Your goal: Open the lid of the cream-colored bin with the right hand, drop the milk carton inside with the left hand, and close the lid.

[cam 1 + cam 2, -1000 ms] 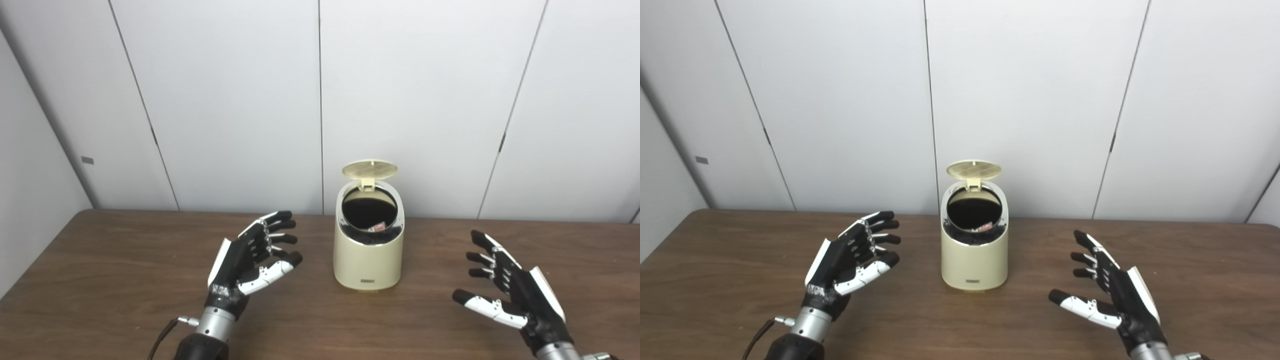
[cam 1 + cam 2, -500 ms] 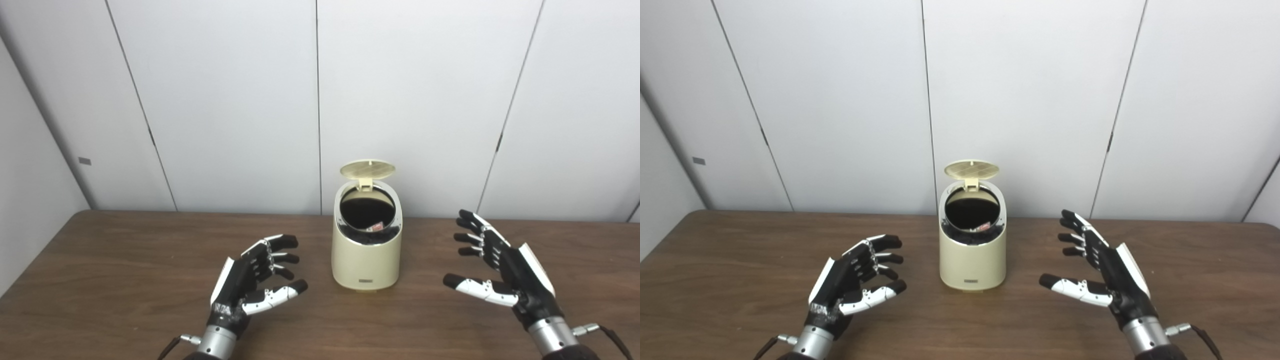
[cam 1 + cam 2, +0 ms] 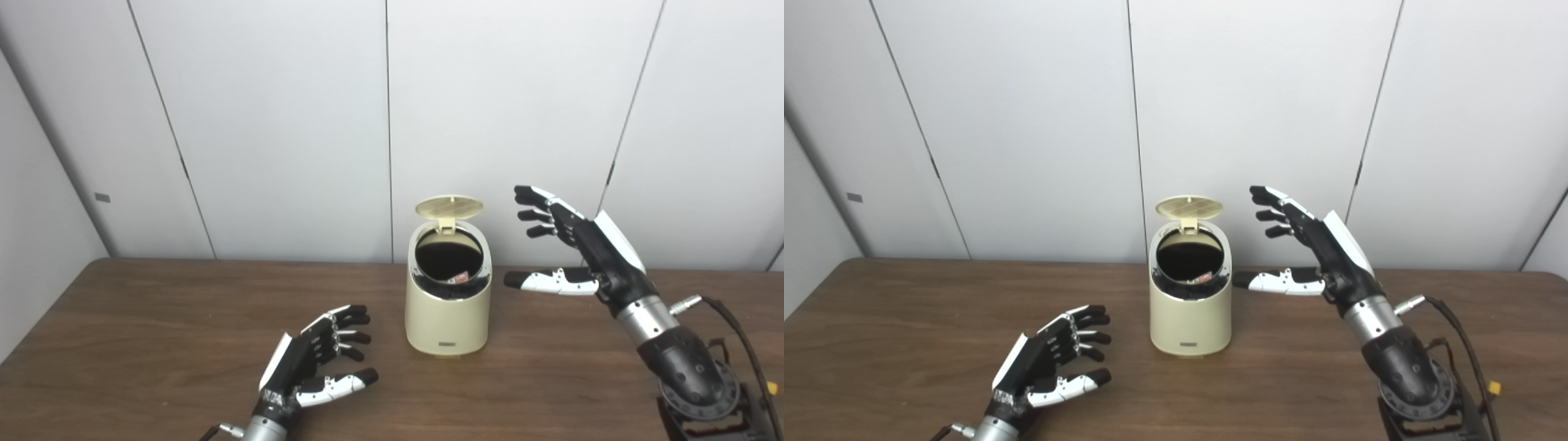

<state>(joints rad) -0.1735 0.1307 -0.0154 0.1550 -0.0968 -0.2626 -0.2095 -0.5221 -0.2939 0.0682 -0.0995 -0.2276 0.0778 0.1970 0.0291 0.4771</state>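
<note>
Left of my right hand (image 3: 582, 251): lid (image 3: 448, 207) up | right hand wide, empty; left hand (image 3: 312, 361) wide, empty | risk: sideways hit tips bin (image 3: 448, 306), carton (image 3: 460, 278) spills

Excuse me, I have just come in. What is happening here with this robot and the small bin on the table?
The robot is reaching toward a cream-colored plastic bin on the brown wooden table. Its round lid stands open, and a small red and white item, likely the milk carton, lies inside. The right hand is raised beside the bin at lid height, open, apparently to close the lid. The left hand hangs low over the table, open and empty.
</note>
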